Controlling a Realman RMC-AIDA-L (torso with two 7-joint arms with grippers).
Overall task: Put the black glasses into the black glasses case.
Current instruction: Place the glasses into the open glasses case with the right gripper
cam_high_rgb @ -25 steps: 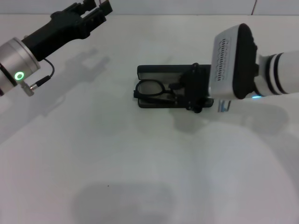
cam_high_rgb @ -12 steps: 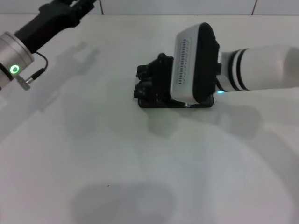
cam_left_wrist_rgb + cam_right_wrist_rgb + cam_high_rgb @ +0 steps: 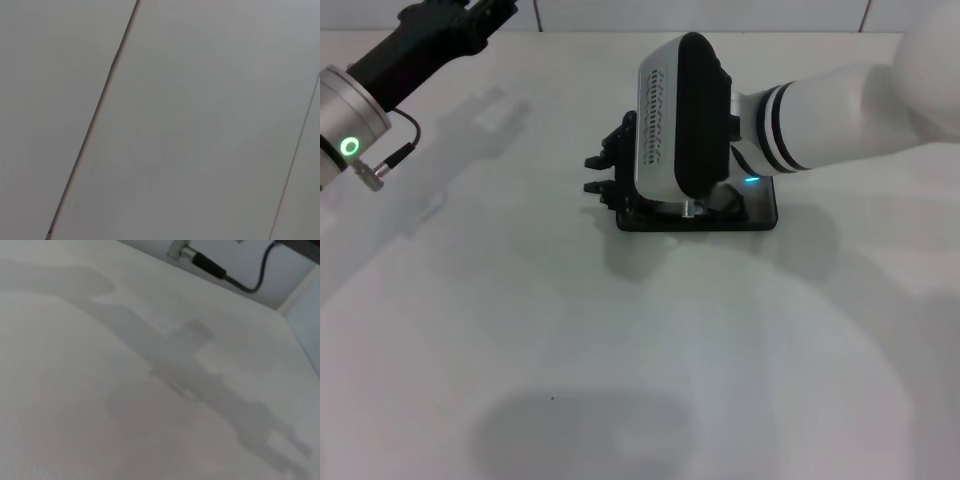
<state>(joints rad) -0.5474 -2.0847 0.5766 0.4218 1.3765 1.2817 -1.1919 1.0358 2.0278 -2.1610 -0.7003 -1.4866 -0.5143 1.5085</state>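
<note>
Now the right hand (image 3: 603,175) hovers over the black glasses case (image 3: 755,212) left end, probably to close it; grip unclear. Left hand (image 3: 470,14) parked far left.

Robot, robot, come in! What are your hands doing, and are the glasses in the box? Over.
Right gripper over the left end of the black glasses case, on the table. Left gripper raised far left, mostly out of frame. Glasses hidden under the right arm. Nothing seen in the way.

Head camera looks down over the table (image 3: 520,330); wrist cameras face wall and tabletop.
</note>
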